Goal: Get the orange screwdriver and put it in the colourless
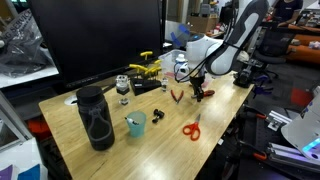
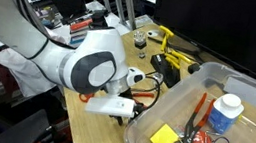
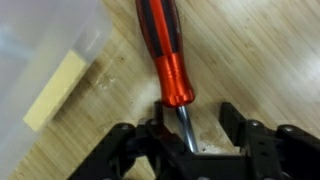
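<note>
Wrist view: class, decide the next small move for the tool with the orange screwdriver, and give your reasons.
Probably close the tool on the shaft. The orange screwdriver lies on the wooden table with its thin shaft between the open jaws, a gap showing on one side, so nothing seems gripped yet. The colourless tub sits close by, for the step after.

You've got orange screwdriver [image 3: 165,50]: handle glossy plastic w/ black stripes, shaft shiny silver smooth metal. Your table [image 3: 260,50]: light wood, matt, grain visible. The colourless tub [image 3: 45,40]: translucent plastic, cloudy. The gripper [image 3: 192,130]: matt black, material n/k.
</note>
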Action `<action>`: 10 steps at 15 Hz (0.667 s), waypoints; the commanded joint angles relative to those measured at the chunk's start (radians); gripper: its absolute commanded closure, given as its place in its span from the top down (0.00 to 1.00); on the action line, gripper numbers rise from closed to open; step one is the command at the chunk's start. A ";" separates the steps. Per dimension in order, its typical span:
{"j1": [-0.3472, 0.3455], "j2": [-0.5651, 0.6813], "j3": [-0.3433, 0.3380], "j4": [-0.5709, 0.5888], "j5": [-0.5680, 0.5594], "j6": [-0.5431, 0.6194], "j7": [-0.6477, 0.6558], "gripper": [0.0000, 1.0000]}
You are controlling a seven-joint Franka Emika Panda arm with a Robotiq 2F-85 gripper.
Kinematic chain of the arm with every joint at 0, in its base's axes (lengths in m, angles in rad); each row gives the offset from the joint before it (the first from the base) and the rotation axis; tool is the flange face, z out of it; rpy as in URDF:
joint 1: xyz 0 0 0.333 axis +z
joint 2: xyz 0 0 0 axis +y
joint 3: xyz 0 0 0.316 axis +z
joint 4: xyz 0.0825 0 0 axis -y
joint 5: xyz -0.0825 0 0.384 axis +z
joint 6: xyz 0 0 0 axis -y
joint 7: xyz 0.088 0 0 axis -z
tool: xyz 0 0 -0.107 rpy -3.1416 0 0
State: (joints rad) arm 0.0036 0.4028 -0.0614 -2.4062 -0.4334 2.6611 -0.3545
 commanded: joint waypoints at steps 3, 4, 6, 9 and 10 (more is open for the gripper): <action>-0.030 0.022 0.009 0.008 0.014 0.020 -0.025 0.15; -0.031 0.022 0.009 0.008 0.014 0.022 -0.025 0.07; -0.035 0.020 0.008 0.004 0.017 0.027 -0.021 0.00; -0.041 0.007 0.006 -0.007 0.032 0.042 -0.006 0.03; -0.046 0.000 0.006 -0.012 0.041 0.050 -0.002 0.03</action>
State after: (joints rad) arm -0.0111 0.3943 -0.0576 -2.4126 -0.4107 2.6685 -0.3533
